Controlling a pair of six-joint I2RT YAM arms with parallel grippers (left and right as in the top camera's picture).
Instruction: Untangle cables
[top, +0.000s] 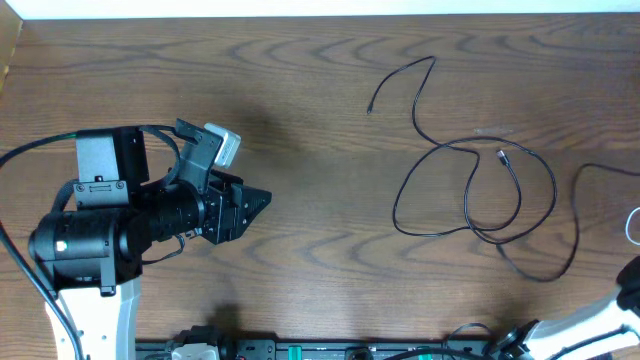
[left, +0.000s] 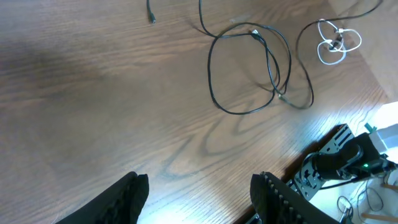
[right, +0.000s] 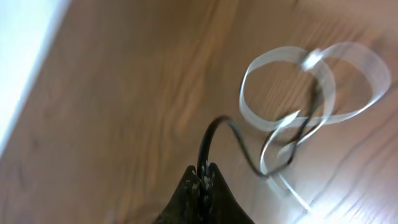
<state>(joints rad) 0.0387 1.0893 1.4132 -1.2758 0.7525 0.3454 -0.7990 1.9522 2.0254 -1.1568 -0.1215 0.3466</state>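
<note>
Overhead view: the black cable (top: 441, 142) lies on the brown wooden table (top: 300, 100), right of centre. It forms a few loose overlapping loops. One plug end is flung toward the far edge, and another strand trails off toward the right edge. The white cable (top: 635, 225) is barely in frame at that right edge. The left wrist view shows it better, as a small white coil (left: 333, 46) just beside the black loops (left: 211, 74); whether the two touch cannot be told. The left gripper (left: 202, 190) hangs over bare wood well apart from both cords, fingers partly open, with nothing between them. The right wrist view is blurred. The right gripper (right: 202, 180) has its fingertips pinched together on the black cable (right: 208, 140), which rises from them and curves toward the white loops (right: 273, 55), seeming to cross them.
</note>
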